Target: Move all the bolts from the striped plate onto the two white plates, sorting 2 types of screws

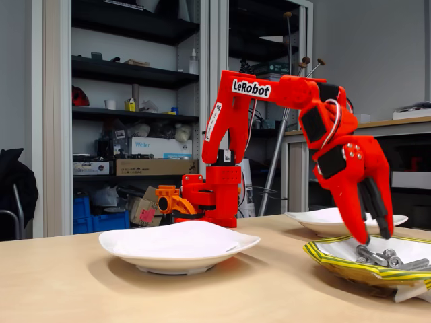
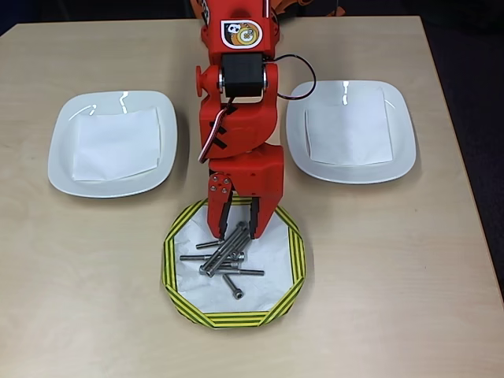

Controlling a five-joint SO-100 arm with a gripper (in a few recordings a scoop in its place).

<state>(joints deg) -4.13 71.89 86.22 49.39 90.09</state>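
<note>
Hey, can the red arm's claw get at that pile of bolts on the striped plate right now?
Probably yes. The claw hangs open directly over the small silver-grey metal bolts on the yellow-green striped-rim plate, and nothing lies between them.

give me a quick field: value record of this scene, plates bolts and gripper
striped plate: near table edge in the overhead view, right of the near white plate and in front of the far one
bolts: a loose pile on the striped plate, mostly long ones, one short one lying apart
left white plate: holds a white paper sheet, no bolts
right white plate: holds a white paper sheet, no bolts
gripper: fingers apart, tips down at the pile's upper end
held: nothing visibly gripped
sorted so far: none
</note>
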